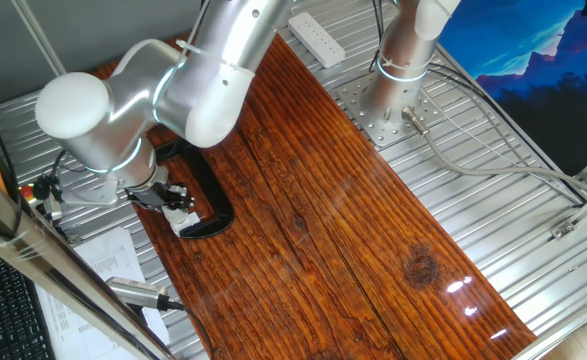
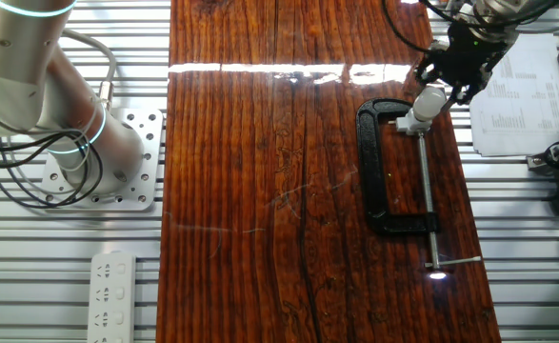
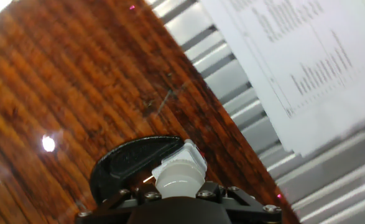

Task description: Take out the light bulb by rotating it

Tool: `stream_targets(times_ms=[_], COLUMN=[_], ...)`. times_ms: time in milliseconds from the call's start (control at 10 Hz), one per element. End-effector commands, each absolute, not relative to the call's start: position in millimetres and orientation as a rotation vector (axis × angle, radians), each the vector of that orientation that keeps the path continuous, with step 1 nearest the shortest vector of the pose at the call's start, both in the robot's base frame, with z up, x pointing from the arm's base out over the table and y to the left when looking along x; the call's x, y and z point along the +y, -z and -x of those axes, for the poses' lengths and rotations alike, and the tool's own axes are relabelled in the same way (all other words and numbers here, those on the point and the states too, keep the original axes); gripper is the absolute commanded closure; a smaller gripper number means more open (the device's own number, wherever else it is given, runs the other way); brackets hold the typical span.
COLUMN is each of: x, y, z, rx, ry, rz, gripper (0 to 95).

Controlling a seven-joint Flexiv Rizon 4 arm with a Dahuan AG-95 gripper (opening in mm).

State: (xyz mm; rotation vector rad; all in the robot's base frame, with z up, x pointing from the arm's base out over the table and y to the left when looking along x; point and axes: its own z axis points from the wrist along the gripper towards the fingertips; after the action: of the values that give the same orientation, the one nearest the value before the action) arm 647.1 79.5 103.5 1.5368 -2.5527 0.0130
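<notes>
My tool (image 2: 448, 78) closed around the light bulb (image 2: 429, 100), apparently gripping it, bulb seated in a white socket block (image 2: 413, 123) held by a black C-clamp (image 2: 379, 171), on the wooden surface (image 2: 260, 191), printed paper (image 2: 517, 105) beside.

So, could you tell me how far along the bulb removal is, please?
Approach looks done: the gripper sits over the light bulb, which is seated in the white socket block held by the black C-clamp. Whether the fingers grip it can't be told. Unscrewing and lifting out remain.
</notes>
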Motion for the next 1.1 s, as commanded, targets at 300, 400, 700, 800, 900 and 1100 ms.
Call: stream_targets(times_ms=[300,400,700,800,900,1100], x=[80.2,80.3,80.5,80.6,80.8,81.0], y=[-102.6,-102.6,-102.5,-102.6,-102.7,-102.7], z=[-646.5,-646.4,-646.4,-646.4,-646.3,-646.3], rx=[-2.252,-2.204,-2.096,-2.063,-2.053,-2.053], ry=[-0.026,-0.032,-0.074,-0.074,-0.069,-0.068], rz=[-1.920,-1.972,-2.121,-2.157,-2.166,-2.166], gripper=[95.0,95.0,95.0,95.0,95.0,76.0])
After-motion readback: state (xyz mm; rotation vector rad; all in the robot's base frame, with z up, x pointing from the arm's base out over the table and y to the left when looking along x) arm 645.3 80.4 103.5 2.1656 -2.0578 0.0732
